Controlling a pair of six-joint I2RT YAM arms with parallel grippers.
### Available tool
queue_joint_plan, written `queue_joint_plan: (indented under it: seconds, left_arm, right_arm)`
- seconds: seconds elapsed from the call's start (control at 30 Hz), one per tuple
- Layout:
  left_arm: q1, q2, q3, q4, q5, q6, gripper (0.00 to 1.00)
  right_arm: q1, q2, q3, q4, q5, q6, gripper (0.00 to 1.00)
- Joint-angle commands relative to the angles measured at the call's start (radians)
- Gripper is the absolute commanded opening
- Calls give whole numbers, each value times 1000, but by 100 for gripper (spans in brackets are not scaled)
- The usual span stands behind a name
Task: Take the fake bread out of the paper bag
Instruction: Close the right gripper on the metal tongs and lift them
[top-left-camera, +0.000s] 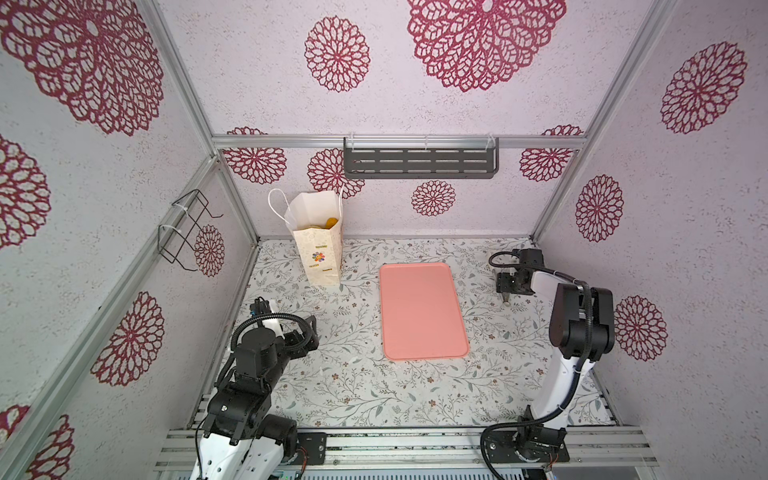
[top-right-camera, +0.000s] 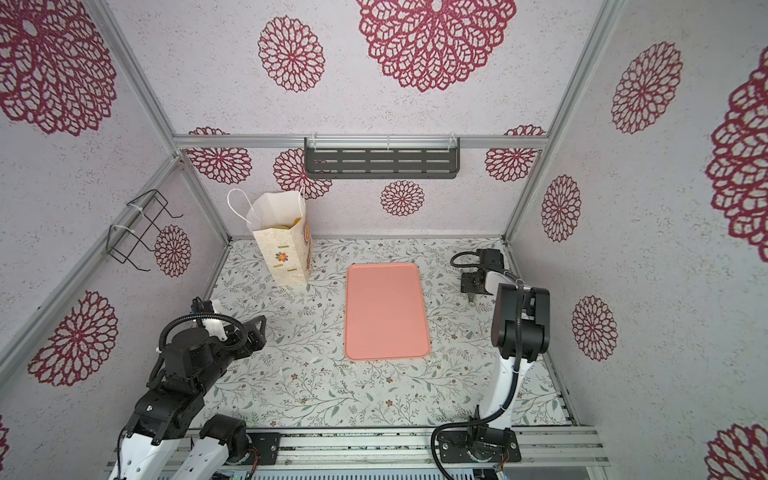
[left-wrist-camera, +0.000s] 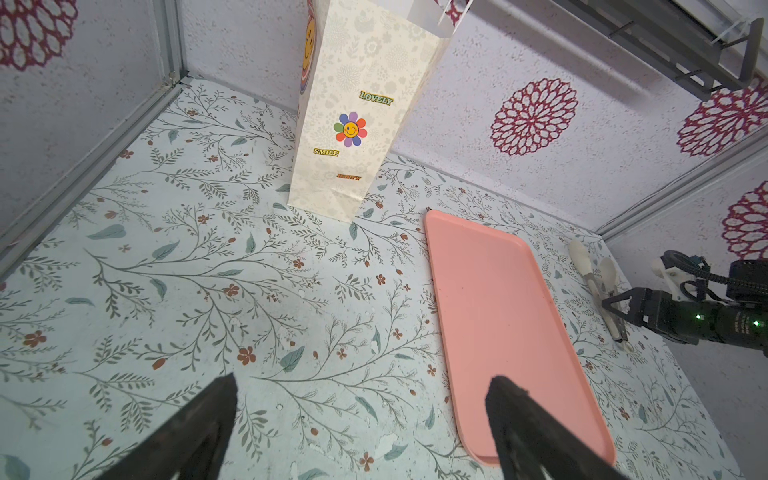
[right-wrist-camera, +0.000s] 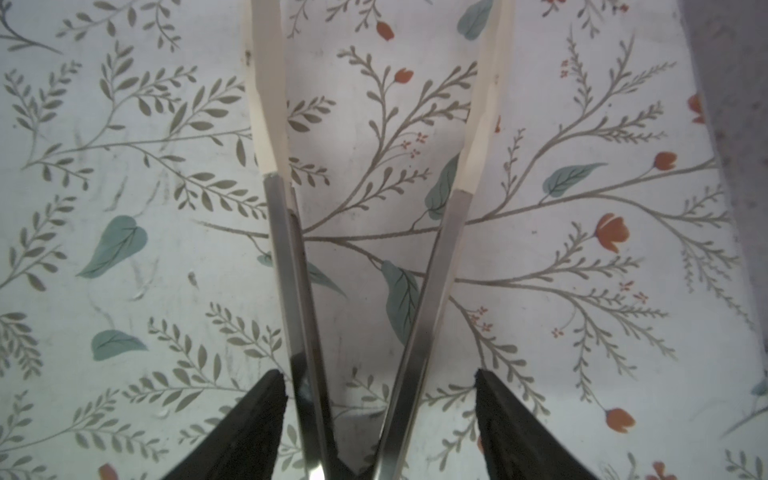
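The paper bag (top-left-camera: 318, 253) (top-right-camera: 284, 257) stands upright at the upper left of the floral surface (top-left-camera: 353, 374) in both top views, close to the back wall, with its mouth open and its white cord handles standing up. Down inside the mouth a glossy golden-orange piece of the fake bread (top-left-camera: 331, 223) shows against the far wall of the bag. How many pieces lie beneath it cannot be told. In the left wrist view the bag's front (left-wrist-camera: 353, 124) carries a smiling flower and small yellow words.

Just right of the bag, apart from it, the flat pink tray (top-left-camera: 422, 311) (top-right-camera: 386, 311) lies in the centre, its whole pink face showing.

The left gripper (top-left-camera: 309, 332) (left-wrist-camera: 361, 415) hovers at the lower left with its jaws spread wide and nothing between them.

The right gripper (top-left-camera: 505, 297) (right-wrist-camera: 380, 382) points down at the right edge of the surface, over a pair of metal tongs (left-wrist-camera: 592, 276) (right-wrist-camera: 286, 270) with cream tips. Its jaws straddle the handle end. One finger sits right against a tong arm, and the other stands clear of its arm, so there is no grip.

A grey slotted shelf (top-left-camera: 419, 162) hangs on the back wall, and a black wire rack (top-left-camera: 185, 232) on the left wall.
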Motion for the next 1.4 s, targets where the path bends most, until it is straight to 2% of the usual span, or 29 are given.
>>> queue_joint_plan:
  seconds: [0.0,0.73,0.87,0.97,1.07,1.37]
  left_arm:
    - [-4,-4,12,3,-6,-8,97]
    - [-17,-4,16,-7,-24,-9,97]
    - [-19,-7,16,-10,-30,-8,97]
    - [-23,-9,18,-12,-36,-9,97]
    - [-26,-15,16,-11,-37,-10,97]
    - [-29,-28,18,-12,-37,-14,97]
  right_arm:
    - [6,1,-1,-21,-15,-25,71]
    - [45,65,56,-77,40,-28,50]
    - [61,68,51,-75,75,-28,38]
    - [75,60,52,-100,110,-25,24]
    - [91,12,42,-132,138,1,16]
    - [101,-225,-33,-208,108,94,15]
